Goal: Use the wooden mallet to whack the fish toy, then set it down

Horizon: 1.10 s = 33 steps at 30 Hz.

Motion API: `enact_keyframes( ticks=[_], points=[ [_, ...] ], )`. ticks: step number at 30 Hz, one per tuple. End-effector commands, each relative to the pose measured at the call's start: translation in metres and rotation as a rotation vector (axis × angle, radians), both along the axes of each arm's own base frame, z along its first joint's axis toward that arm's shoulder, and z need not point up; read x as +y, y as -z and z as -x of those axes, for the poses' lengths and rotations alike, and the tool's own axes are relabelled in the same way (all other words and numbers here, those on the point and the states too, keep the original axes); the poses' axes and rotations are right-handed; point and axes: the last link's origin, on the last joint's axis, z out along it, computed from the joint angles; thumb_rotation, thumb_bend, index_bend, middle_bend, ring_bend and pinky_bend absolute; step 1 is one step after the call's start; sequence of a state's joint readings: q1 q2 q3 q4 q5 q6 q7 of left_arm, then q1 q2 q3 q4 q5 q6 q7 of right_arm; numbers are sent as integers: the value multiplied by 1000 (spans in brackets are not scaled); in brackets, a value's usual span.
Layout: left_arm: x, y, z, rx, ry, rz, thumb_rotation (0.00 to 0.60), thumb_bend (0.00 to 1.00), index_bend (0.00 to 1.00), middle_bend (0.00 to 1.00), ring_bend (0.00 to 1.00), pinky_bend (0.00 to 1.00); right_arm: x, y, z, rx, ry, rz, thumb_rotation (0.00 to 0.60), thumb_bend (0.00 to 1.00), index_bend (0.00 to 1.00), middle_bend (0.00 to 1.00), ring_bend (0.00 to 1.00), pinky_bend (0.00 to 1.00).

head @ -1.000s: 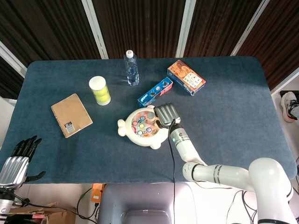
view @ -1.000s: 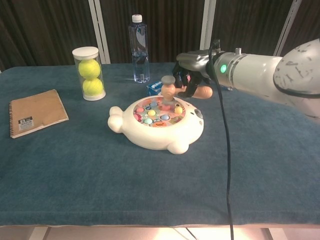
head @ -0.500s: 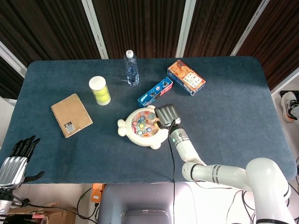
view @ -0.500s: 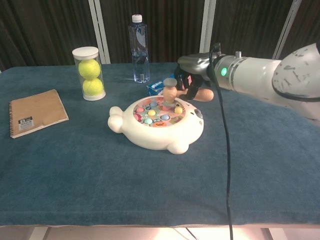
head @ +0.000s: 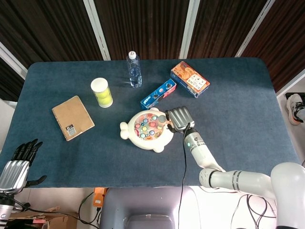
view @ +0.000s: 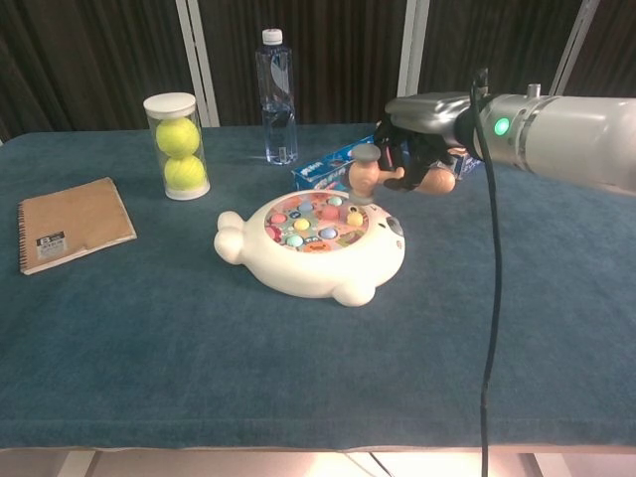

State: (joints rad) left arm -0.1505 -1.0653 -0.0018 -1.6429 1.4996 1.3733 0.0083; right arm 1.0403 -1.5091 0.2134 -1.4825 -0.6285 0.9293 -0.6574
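Now the right hand point(view: 422, 149) grips the wooden mallet point(view: 397, 177), fingers point(view: 405, 157) wrapped round its handle, head just above the fish toy's point(view: 310, 248) right edge. Left hand point(head: 18, 164) hovers over the table's front left corner, fingers apart, holding nothing.

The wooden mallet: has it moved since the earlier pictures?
Yes. The wooden mallet, gripped by the right hand, went right and up, from above the middle of the fish toy to its right edge.

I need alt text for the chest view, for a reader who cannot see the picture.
The robot's right hand holds a wooden mallet just above the right edge of a white fish toy with coloured pegs on a blue table. Behind stand a tube of tennis balls and a water bottle; a notebook lies to the left.
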Motion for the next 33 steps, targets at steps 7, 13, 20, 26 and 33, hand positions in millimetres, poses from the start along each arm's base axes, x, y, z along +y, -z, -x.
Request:
enact_keyframes(
  ticks=[7,13,20,26,33],
  points=[
    [0,-1,1,-3,-3,-5,600,78,0,0,0,78,-1,9,5,8,6,-19,600,531,980,789,727,747],
    [0,-2,1,-4,-2,-6,600,78,0,0,0,78,-2,17,8,25,10,-29,600,531,980,789,728,747],
    [-1,-3,1,-6,0,-9,600,78,0,0,0,78,-3,19,12,37,20,-30,600,531,980,789,728,747],
    [-2,-3,1,-7,2,-12,600,78,0,0,0,78,-2,8,10,-3,13,-8,600,531,980,789,728,747],
    [-2,-3,0,-7,4,-10,600,78,0,0,0,78,8,-23,36,-8,-19,51,600,531,979,789,727,747]
  ],
)
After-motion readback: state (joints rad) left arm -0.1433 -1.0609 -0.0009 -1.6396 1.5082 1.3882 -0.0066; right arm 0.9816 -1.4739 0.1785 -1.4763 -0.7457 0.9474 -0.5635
